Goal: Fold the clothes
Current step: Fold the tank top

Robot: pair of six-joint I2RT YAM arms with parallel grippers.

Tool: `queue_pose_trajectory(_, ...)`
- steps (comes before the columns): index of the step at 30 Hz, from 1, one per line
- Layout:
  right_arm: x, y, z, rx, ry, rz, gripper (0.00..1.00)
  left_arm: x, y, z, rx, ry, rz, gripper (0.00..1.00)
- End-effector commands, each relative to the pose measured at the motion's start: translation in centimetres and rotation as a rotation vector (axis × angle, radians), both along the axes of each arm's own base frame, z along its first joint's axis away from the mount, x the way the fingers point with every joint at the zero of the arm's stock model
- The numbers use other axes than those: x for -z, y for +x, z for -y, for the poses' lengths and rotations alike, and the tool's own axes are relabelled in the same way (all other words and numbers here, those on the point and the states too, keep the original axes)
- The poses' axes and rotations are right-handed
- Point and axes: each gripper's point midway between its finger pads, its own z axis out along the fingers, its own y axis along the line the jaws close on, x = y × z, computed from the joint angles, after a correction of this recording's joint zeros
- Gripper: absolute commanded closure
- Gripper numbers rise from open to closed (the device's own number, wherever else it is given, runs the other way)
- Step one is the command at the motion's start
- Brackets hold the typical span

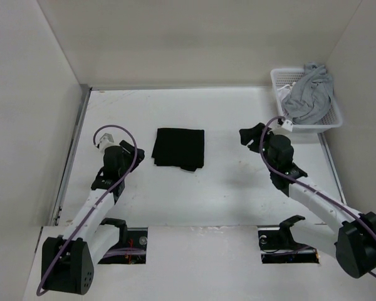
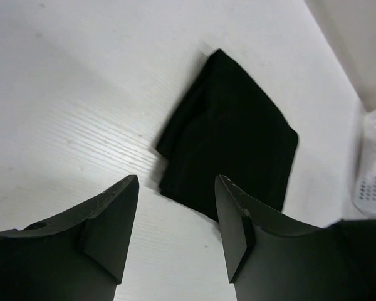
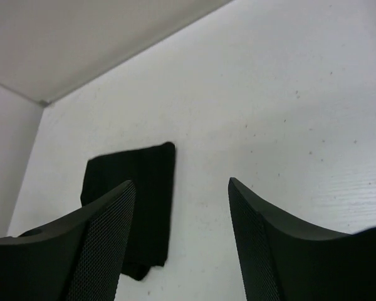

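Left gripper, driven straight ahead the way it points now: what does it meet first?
Most likely the folded black shirt, lying right ahead of the open left gripper. Depth is unclear; it may touch bare table just short of it first.

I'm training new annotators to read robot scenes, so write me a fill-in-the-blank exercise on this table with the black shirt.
1. The soft black shirt lies on the white table, ____ into a compact rectangle.
2. The white plastic basket at the far right corner holds a light ____ garment.
3. The left hand and the right hand are both ____ and hold nothing.

Missing words: folded; grey; open.
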Motion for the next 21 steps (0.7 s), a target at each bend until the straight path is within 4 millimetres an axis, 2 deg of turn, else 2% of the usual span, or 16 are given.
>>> queue_pose_trajectory(1, -2.5, 0.8, 0.8, 0.051, 0.081, 0.115, 0.33, 0.6, 0.8, -1.3, -0.041, 0.043, -0.028, 0.49)
queue_pose_trajectory(5, 1.0, 0.4, 1.6, 0.101, 0.123, 0.092, 0.32, 1.9, 1.0, -1.2, -0.032, 0.050, -0.062, 0.49)
queue_pose_trajectory(9, 1.8, 0.9, 1.8, 0.100, 0.104, 0.062, 0.32, 1.5, 1.3, -1.2, -0.033, 0.045, -0.024, 0.50)
queue_pose_trajectory(19, 3.4, 1.5, 0.7, 0.055, 0.098, 0.006, 0.32, 1.5, 1.7, -0.9, -0.009, 0.070, -0.023, 0.51)
queue_pose_trajectory(21, 3.6, 1.5, 0.6, 0.052, 0.097, 0.001, 0.33, 1.6, 1.8, -1.0, -0.009, 0.072, -0.029, 0.48)
